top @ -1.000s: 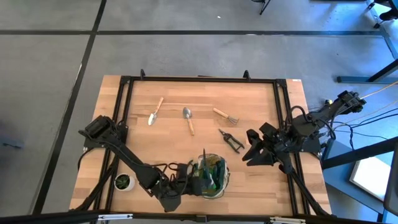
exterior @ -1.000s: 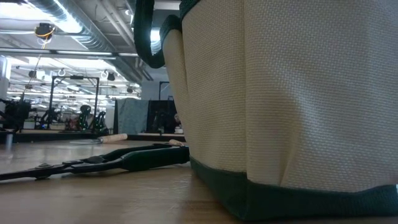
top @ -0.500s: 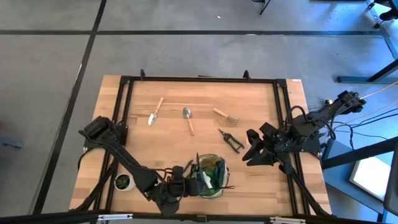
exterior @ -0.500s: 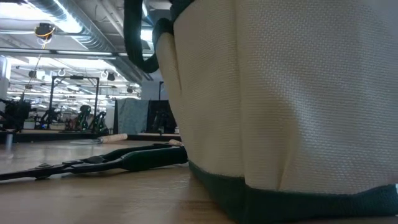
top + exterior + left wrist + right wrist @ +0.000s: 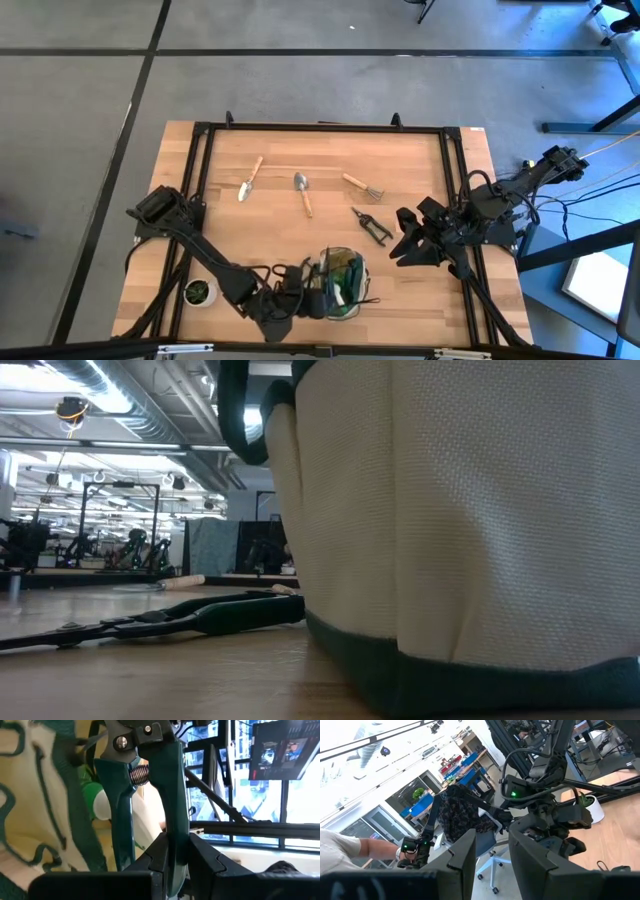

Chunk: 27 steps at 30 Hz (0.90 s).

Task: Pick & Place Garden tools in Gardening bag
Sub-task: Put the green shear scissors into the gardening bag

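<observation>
Left gripper [image 5: 172, 855] fingers pinch teal-handled pruning shears [image 5: 150, 795] right at the gardening bag [image 5: 338, 283], only clear from the wrist view. Right gripper [image 5: 408, 248] slightly parted, beside the bag. Bag contents mostly hidden.

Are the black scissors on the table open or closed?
Open: the pruning shears lie flat on the table, their handles spread apart in a V.

Gardening bag [image 5: 470, 530] cropped by the top, right and bottom edges of the low view, hiding everything behind it. Pruning shears [image 5: 145, 795] cut off at the top of the left wrist view, blades unseen. Left end effector [image 5: 300, 297] partly masking the bag in the high view.
</observation>
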Motion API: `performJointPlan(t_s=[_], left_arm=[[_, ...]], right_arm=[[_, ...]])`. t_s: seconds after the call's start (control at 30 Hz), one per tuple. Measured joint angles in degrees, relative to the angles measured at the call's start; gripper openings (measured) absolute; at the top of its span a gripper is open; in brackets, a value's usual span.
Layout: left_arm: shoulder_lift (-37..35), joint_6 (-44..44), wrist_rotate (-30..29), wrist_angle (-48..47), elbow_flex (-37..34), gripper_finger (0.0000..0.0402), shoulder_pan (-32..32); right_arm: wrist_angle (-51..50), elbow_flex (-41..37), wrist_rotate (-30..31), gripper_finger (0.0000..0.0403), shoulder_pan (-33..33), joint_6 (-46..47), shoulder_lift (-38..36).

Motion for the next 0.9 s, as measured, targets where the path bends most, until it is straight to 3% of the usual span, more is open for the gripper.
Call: performJointPlan(t_s=[0.23,0.7,0.9], left_arm=[[0.0,-1.1,2.0,1.1,0.0,0.0038,0.0],[0.0,5.5,3.0,1.2,0.0,0.0038,0.0],[0.0,8.7,-2.6,1.2,0.0,0.0038,0.0]], right_arm=[[0.0,0.0,0.1,0.0116,0.0,-0.3,0.0],[-0.8,0.0,0.2,0.0116,0.0,-0.7,0.0],[-0.9,0.0,0.2,0.0116,0.0,-0.7,0.0]])
